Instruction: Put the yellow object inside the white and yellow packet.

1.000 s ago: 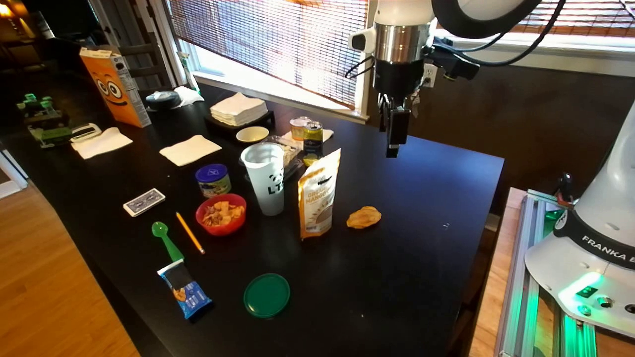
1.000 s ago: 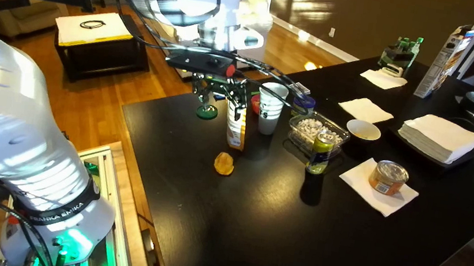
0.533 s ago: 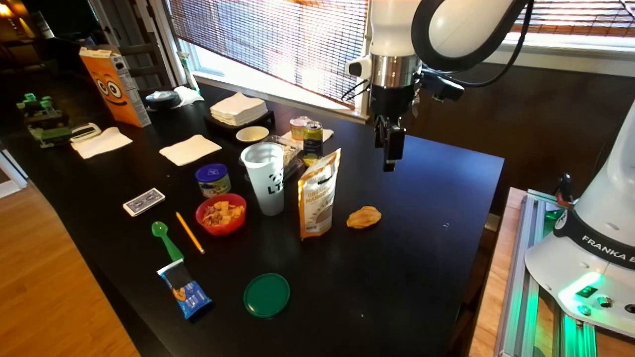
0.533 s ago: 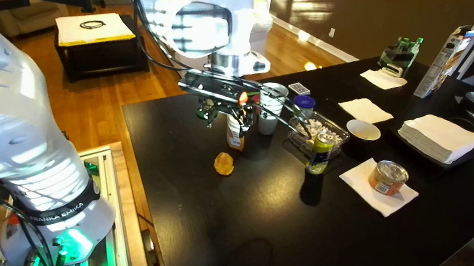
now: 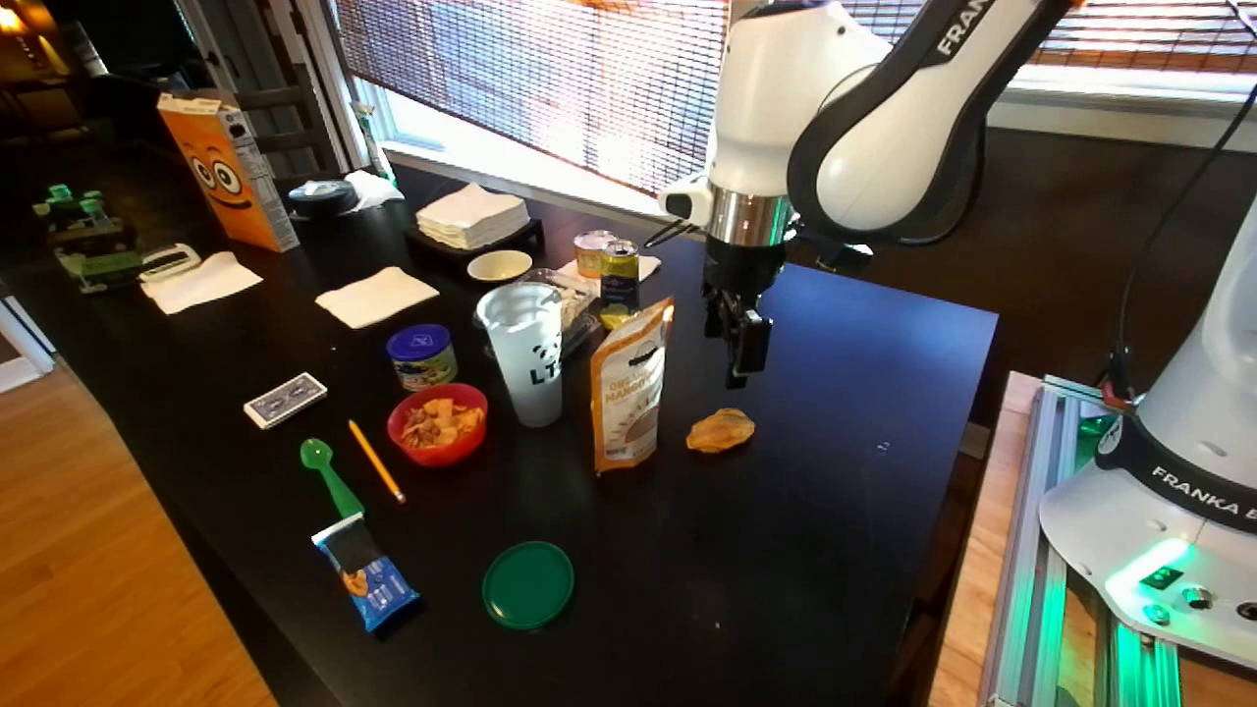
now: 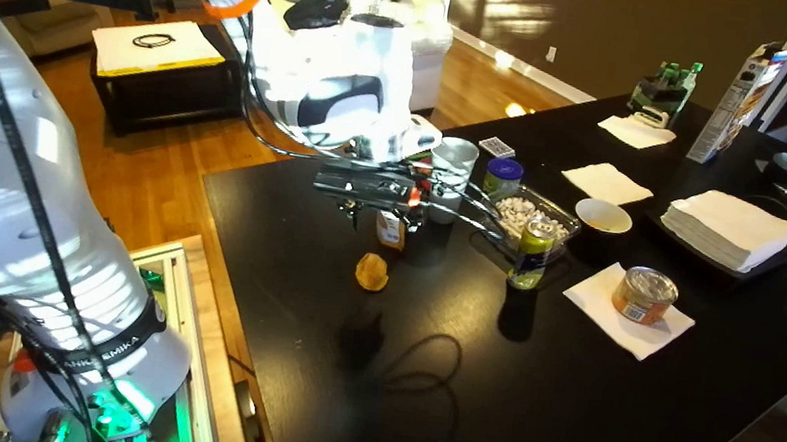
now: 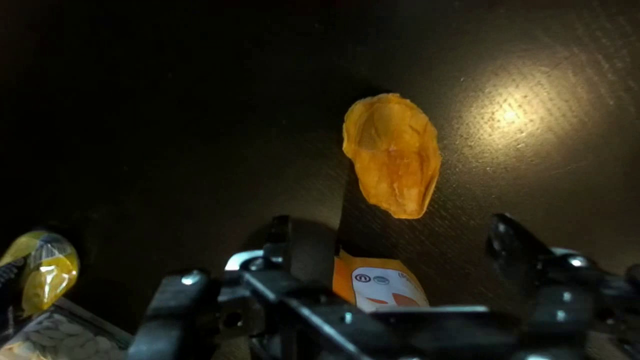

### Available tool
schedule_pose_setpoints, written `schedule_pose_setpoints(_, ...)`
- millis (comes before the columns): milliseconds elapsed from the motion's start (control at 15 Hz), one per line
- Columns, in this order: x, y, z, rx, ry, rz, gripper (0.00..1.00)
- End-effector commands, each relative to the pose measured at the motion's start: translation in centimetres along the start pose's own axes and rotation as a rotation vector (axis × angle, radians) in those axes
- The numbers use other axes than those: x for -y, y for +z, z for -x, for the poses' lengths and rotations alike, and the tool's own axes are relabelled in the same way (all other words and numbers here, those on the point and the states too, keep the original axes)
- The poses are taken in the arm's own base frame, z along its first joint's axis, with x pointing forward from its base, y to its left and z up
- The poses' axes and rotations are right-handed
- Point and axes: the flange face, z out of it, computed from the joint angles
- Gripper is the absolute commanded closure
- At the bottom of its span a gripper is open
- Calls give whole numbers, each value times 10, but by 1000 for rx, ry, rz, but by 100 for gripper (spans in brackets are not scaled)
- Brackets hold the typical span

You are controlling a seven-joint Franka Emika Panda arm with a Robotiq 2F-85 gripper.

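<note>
The yellow object (image 5: 721, 430) is a rounded orange-yellow piece lying flat on the dark table. It also shows in an exterior view (image 6: 371, 272) and in the middle of the wrist view (image 7: 392, 155). The white and yellow packet (image 5: 628, 393) stands upright beside it. The arm partly hides the packet in an exterior view (image 6: 390, 232); its lower part shows between the fingers in the wrist view (image 7: 385, 285). My gripper (image 5: 737, 363) is above the table, over and slightly behind the yellow object. In the wrist view its fingers (image 7: 392, 225) are wide apart with nothing between them.
A tall white cup (image 5: 525, 358) stands beside the packet, with a red bowl (image 5: 438, 425) next to it. A yellow can (image 6: 533, 254) and a clear tray of white pieces (image 6: 565, 236) stand farther off. A green lid (image 5: 528, 585) and pencil (image 5: 376, 462) lie on the table.
My gripper has come down and across toward the yellow object and the packet. The yellow object and the packet stay where they were.
</note>
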Motion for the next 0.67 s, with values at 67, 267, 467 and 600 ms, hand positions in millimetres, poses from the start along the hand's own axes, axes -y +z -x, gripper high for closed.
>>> schedule_pose_setpoints(67,10,38,-6,-53,-98,14,0)
schedule_pose_setpoints(267,17,58,-3,-49,-130,-4,0)
schedule_pose_setpoints(467,20,72,2,-34,-156,-21,0)
schedule_pose_setpoints(600,20,78,6,-26,-168,-27,0)
